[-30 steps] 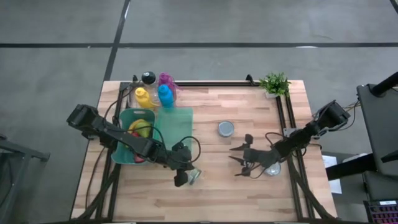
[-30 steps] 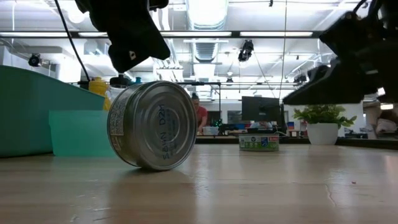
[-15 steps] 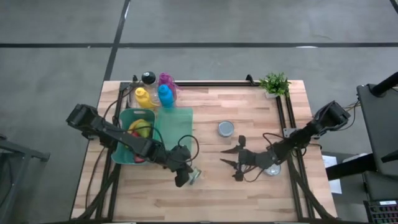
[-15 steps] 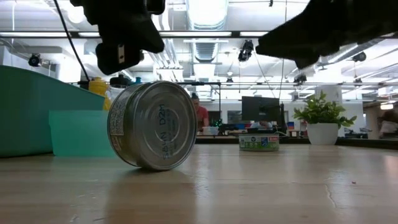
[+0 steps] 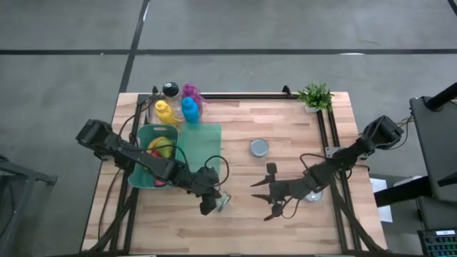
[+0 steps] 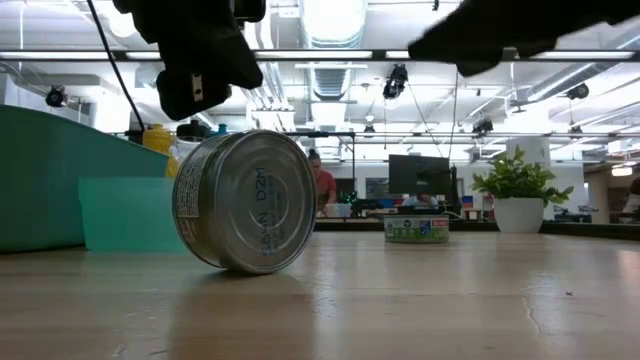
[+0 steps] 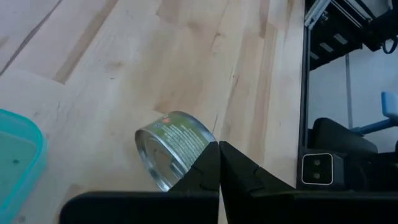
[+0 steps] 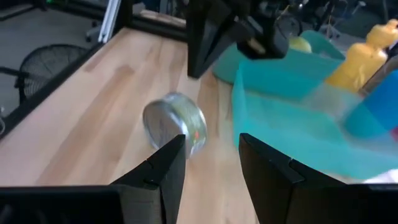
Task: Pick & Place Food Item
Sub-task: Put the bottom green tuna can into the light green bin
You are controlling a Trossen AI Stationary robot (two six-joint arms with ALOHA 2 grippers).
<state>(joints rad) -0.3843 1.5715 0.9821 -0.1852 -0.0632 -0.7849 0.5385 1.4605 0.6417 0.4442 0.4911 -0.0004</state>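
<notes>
A silver tin can (image 5: 223, 202) lies on its curved side near the middle of the wooden table; it also shows in the low view (image 6: 245, 200) and in both wrist views (image 7: 177, 149) (image 8: 174, 121). My left gripper (image 5: 207, 205) (image 7: 219, 144) hangs shut just above and beside it, and the low view shows air between them. My right gripper (image 5: 258, 198) (image 8: 211, 140) hovers to the can's right, pointing at it. Its fingers are partly open, with a gap and nothing in it. A second can (image 5: 259, 148) stands upright farther back.
A teal bin (image 5: 146, 175) holding fruit sits at the left, with an open teal container (image 5: 201, 146) beside it. Yellow, blue and purple bottles (image 5: 180, 107) stand at the back left and a potted plant (image 5: 315, 95) at the back right. Bare wood lies along the near edge.
My right gripper has risen and travelled toward the table's left edge, closing in on the lying can, and has turned a little. My left gripper has rolled slightly in place. The can has stayed where it was.
</notes>
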